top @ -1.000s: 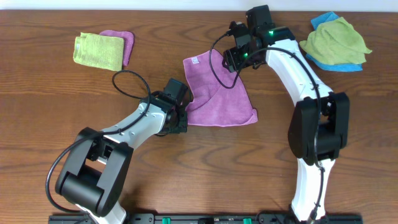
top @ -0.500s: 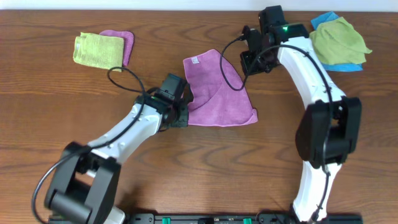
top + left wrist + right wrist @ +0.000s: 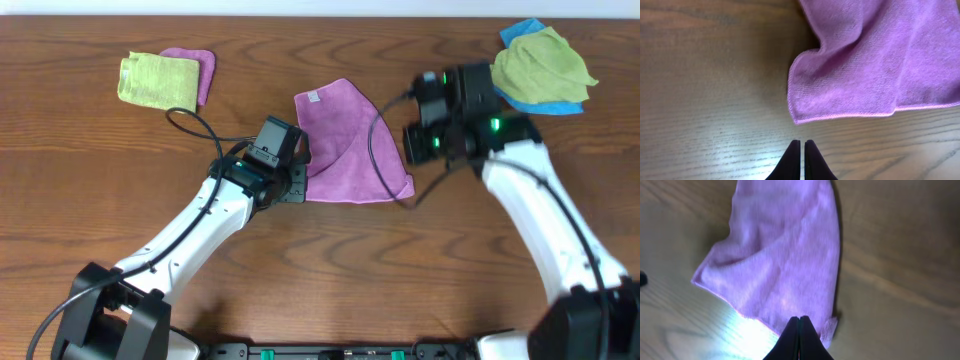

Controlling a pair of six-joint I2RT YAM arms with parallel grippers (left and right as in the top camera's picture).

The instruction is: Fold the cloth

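The lilac-purple cloth (image 3: 345,140) lies on the wooden table, partly folded, with a flap laid diagonally across it and a small white label (image 3: 313,97) at its far-left corner. My left gripper (image 3: 290,188) sits just off the cloth's near-left corner. In the left wrist view it (image 3: 802,143) is shut over bare wood, with the cloth (image 3: 875,60) ahead and to the right. My right gripper (image 3: 410,145) hovers by the cloth's right edge. Seen from the right wrist, it (image 3: 799,318) is shut above the cloth's (image 3: 785,255) near edge and holds nothing visible.
A lime-green cloth (image 3: 158,82) lies folded on another purple cloth (image 3: 203,68) at the far left. A crumpled green cloth (image 3: 540,62) rests on a blue cloth (image 3: 548,104) at the far right, close to my right arm.
My right gripper has left the cloth's far-right part, swung right and toward the front, and shut. The left arm has shifted slightly beside the near-left corner.
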